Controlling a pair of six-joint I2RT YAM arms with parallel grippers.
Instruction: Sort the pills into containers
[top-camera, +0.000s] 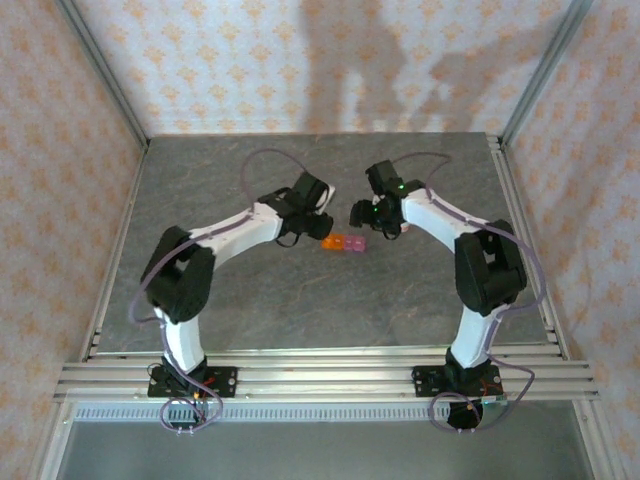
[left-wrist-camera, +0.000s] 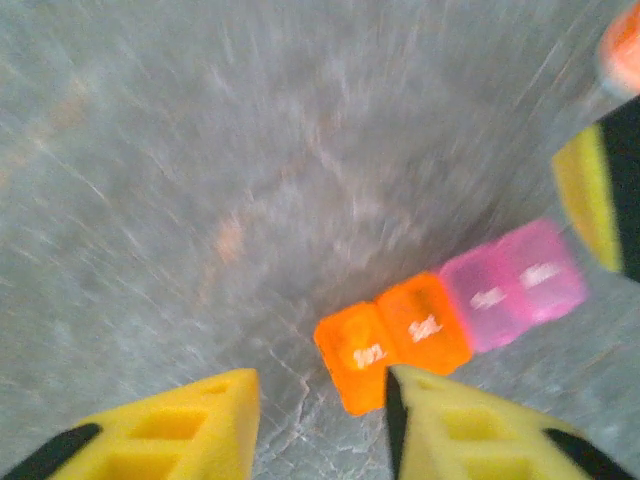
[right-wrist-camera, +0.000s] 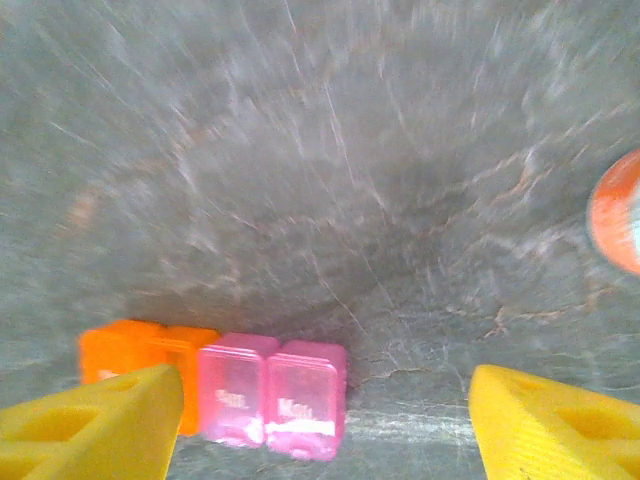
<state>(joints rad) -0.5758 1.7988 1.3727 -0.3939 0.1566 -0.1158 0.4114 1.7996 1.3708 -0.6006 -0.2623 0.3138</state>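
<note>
containers (top-camera: 345, 243): orange-to-pink strip lay flat on table (top-camera: 300, 300), between both grippers
left gripper (left-wrist-camera: 318, 395): jaws stood apart, empty, just beside strip's orange end
right gripper (right-wrist-camera: 325, 390): jaws wide apart, empty, strip's pink end between them

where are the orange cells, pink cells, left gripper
orange translucent plastic cells (left-wrist-camera: 393, 345), left wrist view, pair's middle
pink translucent plastic cells (right-wrist-camera: 272, 398), right wrist view, pair's middle
left gripper (left-wrist-camera: 320, 390), left wrist view, between fingertips

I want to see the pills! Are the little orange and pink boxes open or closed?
Closed, it seems. The containers lie with all four lids flat down, white lettering on top. Whether pills are inside, cannot tell.
</note>
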